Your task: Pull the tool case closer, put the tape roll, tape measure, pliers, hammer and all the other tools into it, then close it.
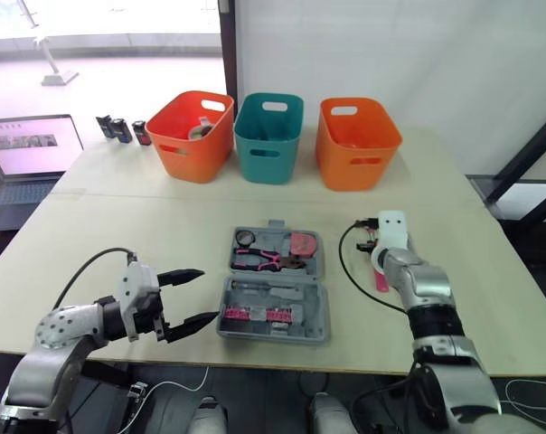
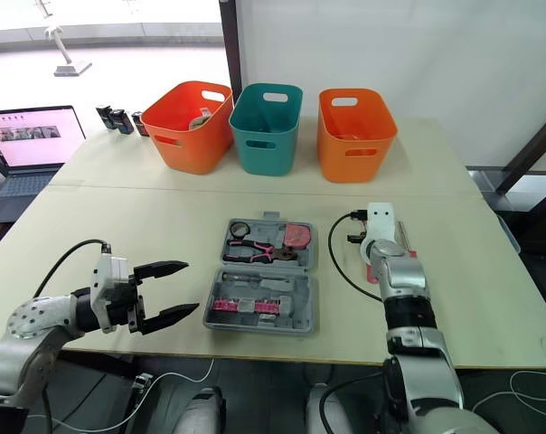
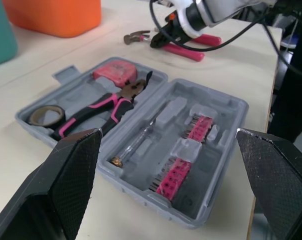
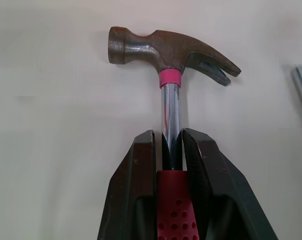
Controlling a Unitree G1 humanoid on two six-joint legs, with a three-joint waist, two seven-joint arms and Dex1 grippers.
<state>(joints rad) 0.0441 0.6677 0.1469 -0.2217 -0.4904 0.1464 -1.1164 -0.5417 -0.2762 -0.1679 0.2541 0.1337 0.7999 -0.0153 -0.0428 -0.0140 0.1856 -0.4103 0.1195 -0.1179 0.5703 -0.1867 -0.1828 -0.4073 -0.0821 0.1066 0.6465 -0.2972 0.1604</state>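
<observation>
Two grippers: the left gripper [image 1: 208,294] hovers over the near left part of the table [image 1: 119,226] with its fingers spread wide and nothing between them. The right gripper [image 4: 167,135] is clamped on the hammer [image 4: 170,50].
Hammer: it lies flat on the table to the right of the tool case [image 1: 318,312], apart from it. The fingers pinch its metal shaft just above the pink handle, and its head points toward the far side.
Tool case: it lies open at the middle of the table, both halves flat, nearer the front edge than the bins.
Far half of case: the tape roll [image 1: 245,238] is at the left, the pliers [image 1: 259,260] lie across the middle, and the tape measure [image 1: 302,244] is at the right.
Near half of case: it holds pink bit racks [image 1: 255,314] and what looks like a slim screwdriver [image 3: 141,142].
In the way: a black cable [image 1: 342,258] loops over the table between the case and the hammer.
Far side: a left orange bin [image 1: 187,149], a teal bin [image 1: 268,145] and a right orange bin [image 1: 356,149] stand in a row.
Far left: an open laptop [image 1: 29,149] sits beside the table, and small dark things [image 1: 121,129] stand on the table near the left orange bin.
</observation>
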